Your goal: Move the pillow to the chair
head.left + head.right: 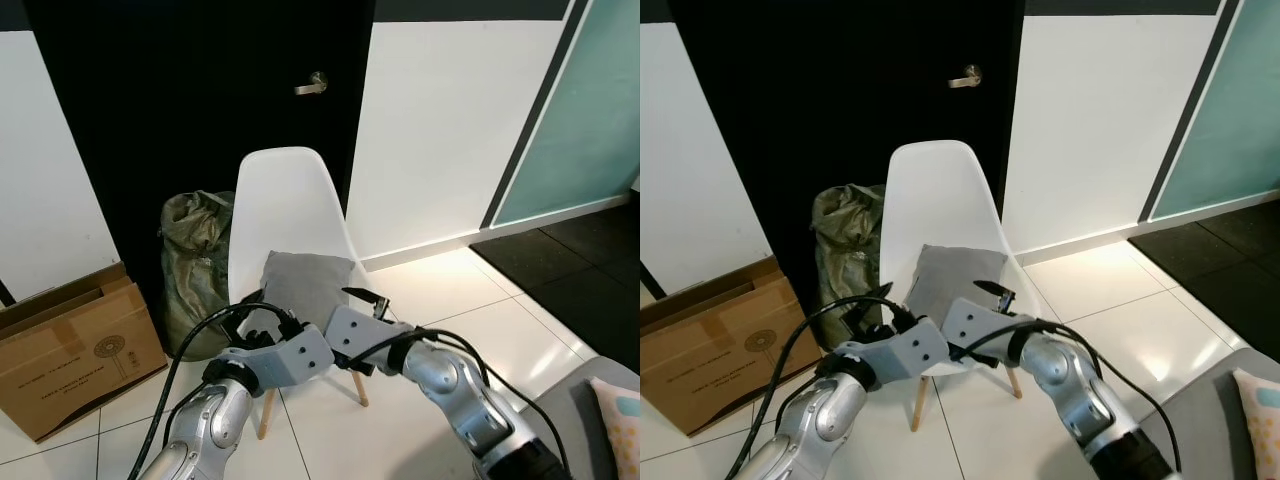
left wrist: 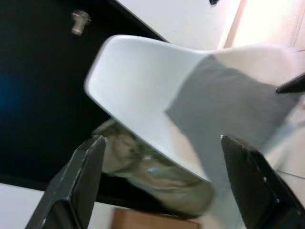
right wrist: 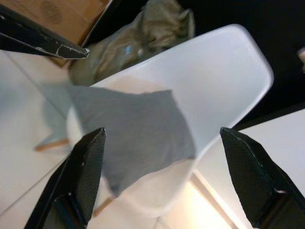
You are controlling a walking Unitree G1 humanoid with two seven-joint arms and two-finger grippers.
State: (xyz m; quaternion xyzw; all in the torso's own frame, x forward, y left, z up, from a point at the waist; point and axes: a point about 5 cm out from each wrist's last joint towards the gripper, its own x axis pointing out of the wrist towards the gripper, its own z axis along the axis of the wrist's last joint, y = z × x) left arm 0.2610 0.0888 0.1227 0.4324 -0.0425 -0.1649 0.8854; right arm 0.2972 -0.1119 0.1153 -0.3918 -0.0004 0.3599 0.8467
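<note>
Leaning against the chair's [image 1: 285, 205] backrest, the pillow [image 1: 305, 283] rests on the seat, seemingly delivered. Both claws, left [image 2: 159, 179] and right [image 3: 167, 176], hang spread wide and empty just before the seat's front edge, about equally near, pillow straight ahead.

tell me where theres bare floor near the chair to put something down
Bare tiles lie right of the white chair, between its legs and the white wall, running toward the dark floor. The left side is crowded: a green bag and a cardboard box sit there. The grey pillow covers the seat.
</note>
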